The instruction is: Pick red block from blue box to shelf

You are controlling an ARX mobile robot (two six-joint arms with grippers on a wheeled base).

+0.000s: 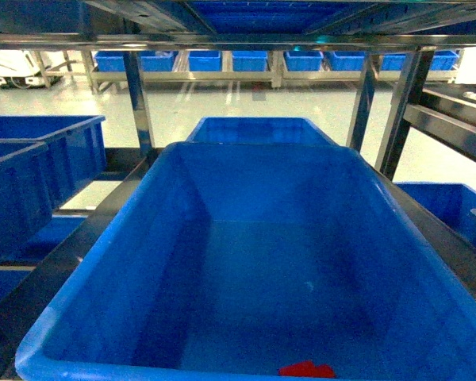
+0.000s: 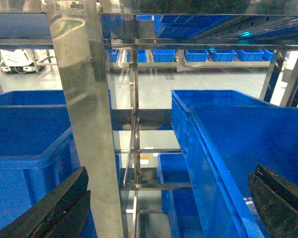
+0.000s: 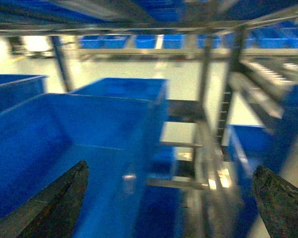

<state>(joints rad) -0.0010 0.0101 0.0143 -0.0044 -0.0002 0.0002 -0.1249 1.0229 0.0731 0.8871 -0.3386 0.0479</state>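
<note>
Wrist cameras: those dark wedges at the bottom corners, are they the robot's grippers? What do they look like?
Yes. The left gripper shows two black, matte fingers, thick and layered with slanted edges. The right gripper looks alike, though blurred, its fingers dark and rough-surfaced. No cables or markings show.

Motion blur is smearing my right wrist view; glare is streaking the shelf (image 2: 84, 99) post beside me.
</note>
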